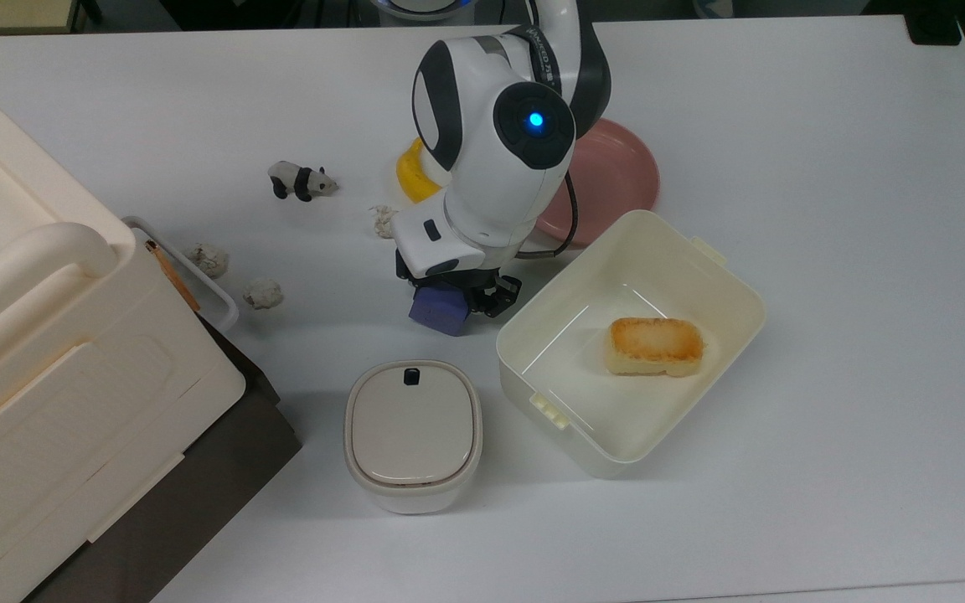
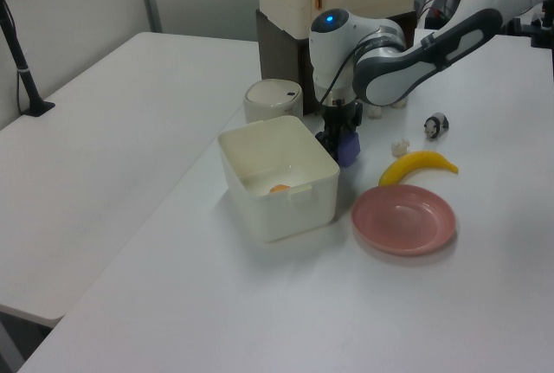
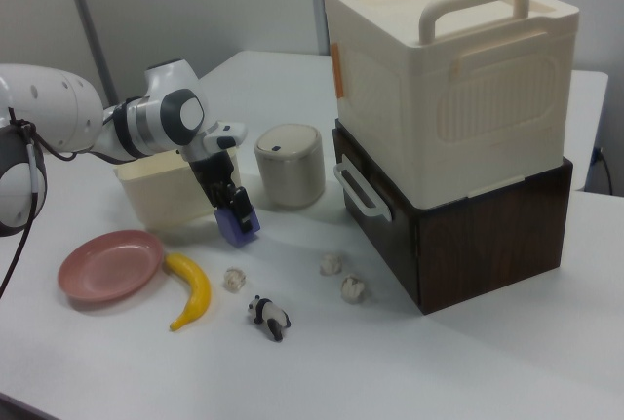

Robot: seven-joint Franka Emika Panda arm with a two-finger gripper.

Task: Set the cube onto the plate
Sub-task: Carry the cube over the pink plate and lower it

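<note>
My pincer (image 1: 451,295) is clamped on the cube (image 1: 441,311), one finger on either side. The cube sits level in the grip; from the right view I cannot tell whether its bottom touches the white counter (image 1: 826,251). It is just beside the cream tub (image 1: 633,343), on the top view's left of it, with the lidded round container (image 1: 412,431) near. The pink plate (image 1: 616,180) lies apart from the cube, partly under my arm in the top view, banana (image 2: 418,165) beside it. A toasted bread piece (image 1: 655,345) lies in the tub.
</note>
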